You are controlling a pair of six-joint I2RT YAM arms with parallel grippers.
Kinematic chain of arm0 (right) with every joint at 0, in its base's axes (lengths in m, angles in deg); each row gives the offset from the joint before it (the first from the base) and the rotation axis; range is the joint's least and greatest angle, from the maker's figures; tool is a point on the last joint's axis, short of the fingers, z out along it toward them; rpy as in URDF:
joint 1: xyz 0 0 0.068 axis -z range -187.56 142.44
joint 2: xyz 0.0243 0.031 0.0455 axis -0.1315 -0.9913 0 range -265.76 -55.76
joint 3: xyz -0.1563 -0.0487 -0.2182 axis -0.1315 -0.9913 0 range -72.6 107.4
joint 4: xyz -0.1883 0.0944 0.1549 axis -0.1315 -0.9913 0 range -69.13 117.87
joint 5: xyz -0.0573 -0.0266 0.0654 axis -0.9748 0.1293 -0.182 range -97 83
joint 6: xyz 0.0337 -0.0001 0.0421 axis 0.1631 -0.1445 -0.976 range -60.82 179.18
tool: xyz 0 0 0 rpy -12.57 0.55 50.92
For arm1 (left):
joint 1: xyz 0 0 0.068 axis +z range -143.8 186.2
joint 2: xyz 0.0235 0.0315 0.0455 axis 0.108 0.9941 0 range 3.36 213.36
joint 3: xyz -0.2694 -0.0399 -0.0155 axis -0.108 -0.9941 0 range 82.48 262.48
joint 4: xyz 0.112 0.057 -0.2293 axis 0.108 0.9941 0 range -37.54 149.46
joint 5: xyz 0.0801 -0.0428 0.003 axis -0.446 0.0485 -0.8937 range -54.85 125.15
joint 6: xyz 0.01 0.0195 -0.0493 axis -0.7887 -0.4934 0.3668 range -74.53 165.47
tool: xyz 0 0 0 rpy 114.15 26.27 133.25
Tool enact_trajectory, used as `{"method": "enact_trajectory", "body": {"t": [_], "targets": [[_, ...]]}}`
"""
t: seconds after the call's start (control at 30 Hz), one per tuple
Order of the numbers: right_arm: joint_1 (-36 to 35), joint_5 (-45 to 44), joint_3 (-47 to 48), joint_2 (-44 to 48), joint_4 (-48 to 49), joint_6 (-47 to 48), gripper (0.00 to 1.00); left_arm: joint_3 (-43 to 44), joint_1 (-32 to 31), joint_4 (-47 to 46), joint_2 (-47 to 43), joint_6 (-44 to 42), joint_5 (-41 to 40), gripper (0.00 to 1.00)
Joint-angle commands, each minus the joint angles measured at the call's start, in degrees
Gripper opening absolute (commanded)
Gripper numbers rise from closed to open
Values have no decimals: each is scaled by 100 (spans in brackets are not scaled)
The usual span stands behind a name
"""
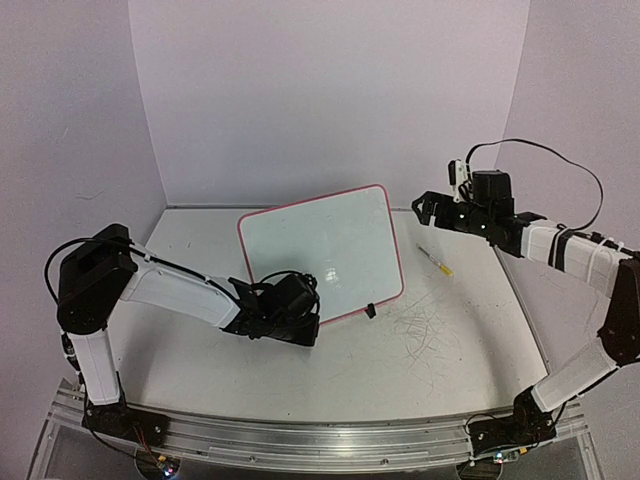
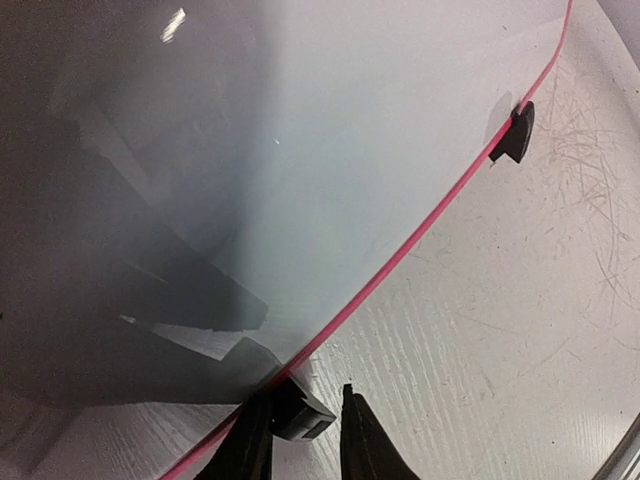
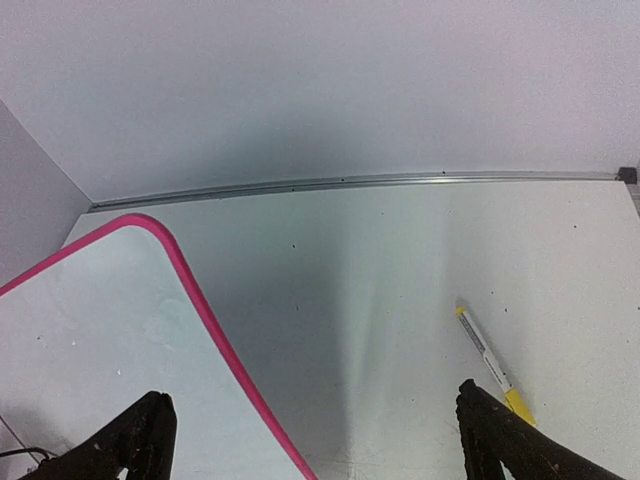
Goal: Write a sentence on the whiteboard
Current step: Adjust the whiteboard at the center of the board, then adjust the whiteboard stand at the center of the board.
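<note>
At the centre of the table (image 1: 190,240), the whiteboard (image 1: 320,250) is seen standing askew, its pink-red frame turned at an angle and its face apparently blank: no sentence can be made out on it in any view, only glare and shadow. At the board's near left edge, the left gripper (image 2: 305,440) is set about a black clip foot (image 2: 295,415), the fingers narrowly parted to either side of it; whether the foot is actually pinched cannot be told. Beyond the board's far right corner, the right gripper (image 3: 320,440) is held above the table with its jaws spread wide and nothing between them. A yellow-tipped marker (image 3: 490,365) is left lying on the table just right of the board, untouched. Grey scratch marks (image 1: 425,330) are visible off the board's near right corner, past the second clip foot (image 1: 370,311). By this evidence the writing is judged not yet begun; the marker must first be picked up.
</note>
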Motion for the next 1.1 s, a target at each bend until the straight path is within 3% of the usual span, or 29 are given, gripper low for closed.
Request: {"method": "enact_trajectory", "body": {"t": [0.0, 0.23, 0.37, 0.47, 0.73, 1.07], "targets": [[-100, 260, -134, 277, -297, 391, 98, 134, -241, -88, 82, -69, 561, 27], [-1466, 191, -834, 14, -488, 808, 95, 47, -238, 94, -903, -595, 272, 52], [-1832, 69, -1114, -474, -368, 653, 81, 93, -244, 157, -1532, -852, 82, 63], [-2015, 21, -1317, -760, -162, 642, 67, 142, -236, 321, -2056, -1112, -329, 67], [-2245, -254, -1325, -1353, 272, 441, 63, 298, -199, 613, -3065, -1317, -1967, 77], [-2546, -1235, -1497, -1578, 1025, -31, 36, 254, -190, 610, -3573, -1359, -3131, 79]]}}
